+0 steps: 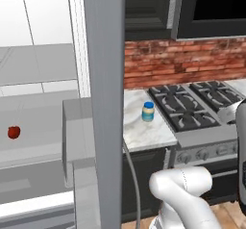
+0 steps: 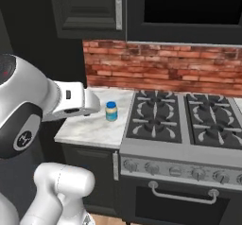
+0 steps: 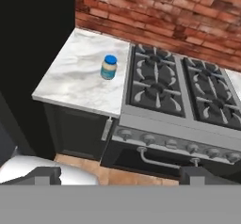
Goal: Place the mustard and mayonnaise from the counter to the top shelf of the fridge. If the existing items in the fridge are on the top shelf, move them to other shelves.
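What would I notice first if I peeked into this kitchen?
Probably the little mayonnaise jar with its blue lid, standing alone on the white counter beside the black stove. Behind them runs a red brick wall. From the left base view, a tiny red fruit sits on a shelf inside the open grey fridge.

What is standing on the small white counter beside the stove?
Only the mayonnaise jar stands on the counter, near the stove. In the left base view, the fridge door covers the counter's left end.
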Controlling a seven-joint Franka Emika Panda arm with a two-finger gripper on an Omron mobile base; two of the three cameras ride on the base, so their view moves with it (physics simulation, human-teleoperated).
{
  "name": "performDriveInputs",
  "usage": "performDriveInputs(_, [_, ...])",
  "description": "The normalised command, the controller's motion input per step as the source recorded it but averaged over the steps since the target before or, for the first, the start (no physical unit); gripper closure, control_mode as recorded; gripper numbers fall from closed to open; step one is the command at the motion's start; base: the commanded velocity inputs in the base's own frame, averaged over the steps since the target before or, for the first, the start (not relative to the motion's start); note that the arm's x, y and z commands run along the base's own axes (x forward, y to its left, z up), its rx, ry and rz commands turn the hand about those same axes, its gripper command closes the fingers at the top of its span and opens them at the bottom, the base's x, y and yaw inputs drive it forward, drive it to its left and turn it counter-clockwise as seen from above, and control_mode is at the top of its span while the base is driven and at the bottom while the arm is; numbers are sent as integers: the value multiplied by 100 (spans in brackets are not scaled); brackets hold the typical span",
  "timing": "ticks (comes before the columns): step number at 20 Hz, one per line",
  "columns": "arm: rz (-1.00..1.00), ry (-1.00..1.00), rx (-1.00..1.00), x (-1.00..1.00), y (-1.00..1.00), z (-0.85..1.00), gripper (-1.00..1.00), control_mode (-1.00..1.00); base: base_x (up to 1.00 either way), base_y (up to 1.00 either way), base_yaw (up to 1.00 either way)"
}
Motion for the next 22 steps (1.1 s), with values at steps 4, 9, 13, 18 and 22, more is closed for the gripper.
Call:
performDriveInputs(4, [18, 7, 1, 66, -26, -18, -100, -100, 0, 0, 0])
performDriveInputs(9, [27, 12, 11, 96, -38, -30, -100, -100, 0, 0, 0])
performDriveInputs(13, [31, 16, 13, 100, -20, -43, -100, -100, 0, 0, 0])
performDriveInputs(18, [29, 16, 15, 100, -9, -66, -100, -100, 0, 0, 0])
performDriveInputs(22, [28, 9, 18, 100, -2, -56, -100, -100, 0, 0, 0])
